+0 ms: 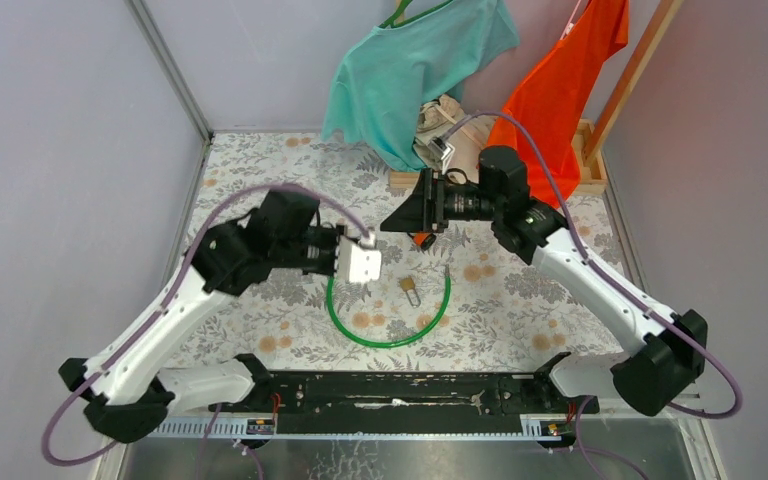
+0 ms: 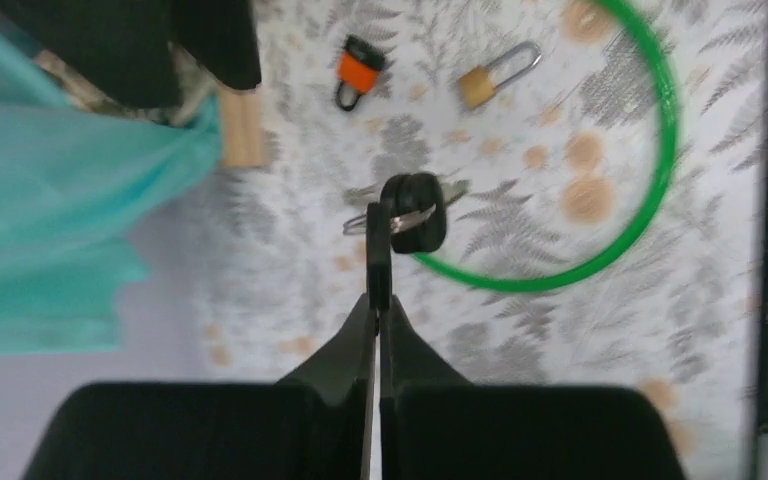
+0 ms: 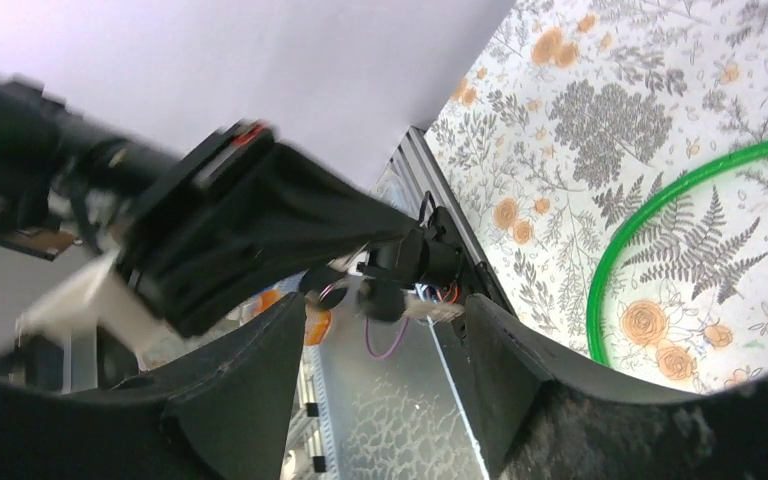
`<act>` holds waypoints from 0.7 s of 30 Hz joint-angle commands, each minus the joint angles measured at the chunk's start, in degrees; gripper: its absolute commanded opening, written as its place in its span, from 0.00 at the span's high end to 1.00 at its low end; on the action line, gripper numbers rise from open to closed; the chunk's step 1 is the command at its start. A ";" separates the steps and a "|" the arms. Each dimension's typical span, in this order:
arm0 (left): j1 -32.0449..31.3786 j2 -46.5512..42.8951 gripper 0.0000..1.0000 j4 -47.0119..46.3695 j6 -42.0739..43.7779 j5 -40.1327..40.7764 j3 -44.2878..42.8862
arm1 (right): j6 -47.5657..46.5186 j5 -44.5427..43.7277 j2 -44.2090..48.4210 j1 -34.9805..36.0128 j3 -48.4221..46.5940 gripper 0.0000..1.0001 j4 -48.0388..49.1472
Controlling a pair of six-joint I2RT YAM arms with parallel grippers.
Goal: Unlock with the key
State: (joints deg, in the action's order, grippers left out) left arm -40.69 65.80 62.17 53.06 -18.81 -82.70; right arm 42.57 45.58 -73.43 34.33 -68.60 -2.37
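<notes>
My left tool [image 2: 380,232] is matt black plastic. The key [image 2: 417,212] it grips has a glossy black plastic head and a bright metal blade. The worktop [image 2: 560,380] is matt and flower-printed. The orange padlock [image 2: 360,68] looks plastic-cased; the brass padlock [image 2: 478,88] has a shiny metal shackle. The green ring [image 2: 667,150] is glossy.

left wrist view: the key [image 2: 415,212] is blurred at the left gripper [image 2: 380,225] tips, blade hard to make out; teal cloth [image 2: 50,200] cut off at left edge. top view: the key too small to find, orange padlock [image 1: 422,239] mostly visible beside right gripper [image 1: 400,218]. right wrist view: green ring [image 3: 680,185] cut by rt edge.
</notes>
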 commanded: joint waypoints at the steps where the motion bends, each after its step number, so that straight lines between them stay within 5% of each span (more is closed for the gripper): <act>1: -9.94 -7.32 1.00 -10.58 19.77 22.35 8.60 | 5.79 2.13 -2.87 -0.05 -1.65 0.33 4.70; 8: -13.20 -23.06 1.00 -40.88 50.28 25.42 32.91 | 11.44 4.51 -4.54 0.79 0.40 0.25 14.93; 15: -13.25 -29.83 1.00 -64.31 61.17 22.30 46.03 | 15.20 4.81 -5.83 4.63 3.77 0.26 24.07; 21: -13.20 -30.87 1.00 -74.06 65.69 21.31 51.06 | 17.20 4.68 -5.28 6.15 6.69 0.33 29.99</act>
State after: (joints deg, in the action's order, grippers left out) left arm -53.63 35.79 3.70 112.57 3.38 -33.43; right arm 57.19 48.97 -79.24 39.51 -62.94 19.14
